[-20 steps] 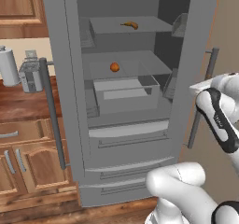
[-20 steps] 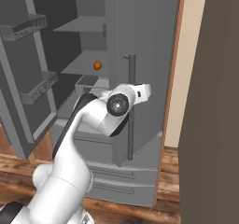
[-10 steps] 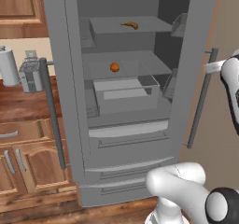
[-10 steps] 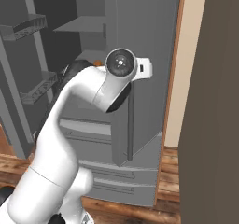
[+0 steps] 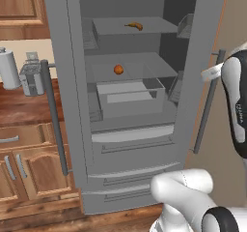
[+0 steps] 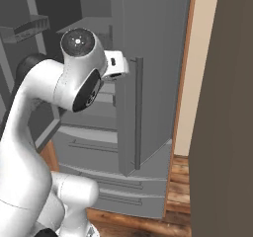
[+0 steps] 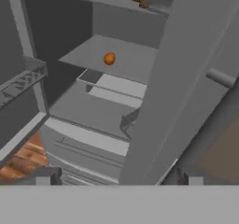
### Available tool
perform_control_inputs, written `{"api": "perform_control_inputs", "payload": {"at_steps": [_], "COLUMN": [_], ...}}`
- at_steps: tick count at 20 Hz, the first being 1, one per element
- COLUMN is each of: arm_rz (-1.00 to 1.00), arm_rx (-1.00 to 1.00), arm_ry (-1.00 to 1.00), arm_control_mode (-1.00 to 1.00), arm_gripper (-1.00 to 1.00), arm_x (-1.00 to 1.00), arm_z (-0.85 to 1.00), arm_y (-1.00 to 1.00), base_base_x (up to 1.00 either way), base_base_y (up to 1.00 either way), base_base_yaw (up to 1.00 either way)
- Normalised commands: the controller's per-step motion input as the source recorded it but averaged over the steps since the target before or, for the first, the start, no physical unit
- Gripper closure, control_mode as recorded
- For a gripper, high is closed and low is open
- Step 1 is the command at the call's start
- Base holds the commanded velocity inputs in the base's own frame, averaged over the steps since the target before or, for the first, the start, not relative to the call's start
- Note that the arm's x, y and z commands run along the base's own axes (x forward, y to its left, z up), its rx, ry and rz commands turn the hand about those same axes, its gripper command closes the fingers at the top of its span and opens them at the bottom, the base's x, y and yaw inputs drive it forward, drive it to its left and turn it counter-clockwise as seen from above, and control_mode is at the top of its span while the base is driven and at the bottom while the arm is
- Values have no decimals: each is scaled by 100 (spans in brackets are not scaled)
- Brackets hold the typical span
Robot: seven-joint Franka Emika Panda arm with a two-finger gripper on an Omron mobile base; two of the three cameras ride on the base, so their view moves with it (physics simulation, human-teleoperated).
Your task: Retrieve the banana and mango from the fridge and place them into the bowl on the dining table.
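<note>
The grey fridge (image 5: 130, 138) stands with both upper doors swung open. On its top shelf lies the banana (image 5: 134, 26), which the hand view has at its top (image 7: 143, 2). One shelf lower sits the round orange mango (image 5: 118, 69) (image 7: 109, 59). My gripper (image 7: 116, 178) is open, its tips wide apart with nothing between them, just outside the right door's edge. The hand hovers beside that door's bar handle (image 5: 207, 105) (image 6: 138, 98), apart from it. The bowl and the dining table are out of view.
A grey drawer bin (image 5: 128, 98) fills the fridge's lower shelf space. Wooden cabinets (image 5: 29, 168) with a toaster (image 5: 31, 79) and a paper roll (image 5: 9, 67) stand to the left. A dark panel (image 6: 222, 112) closes off the right side.
The gripper has opened wide and come off the right door's handle. The arm has swung upward and further right.
</note>
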Motion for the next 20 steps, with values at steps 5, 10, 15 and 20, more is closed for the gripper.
{"api": "perform_control_inputs", "payload": {"at_steps": [5, 10, 15, 20], "arm_rz": [10, 5, 5, 1], "arm_rx": [-34, -34, -24, -13], "arm_ry": [-4, -17, -3, 13], "arm_control_mode": [-100, -100, -100, -100], "arm_gripper": [-100, -100, -100, -100], "arm_x": [-21, -15, -2, 30], "arm_z": [-5, -1, 2, 1], "arm_y": [100, 60, 7, 0], "base_base_x": [0, 0, 0, 0], "base_base_y": [0, 0, 0, 0], "base_base_yaw": [0, 0, 0, 0]}}
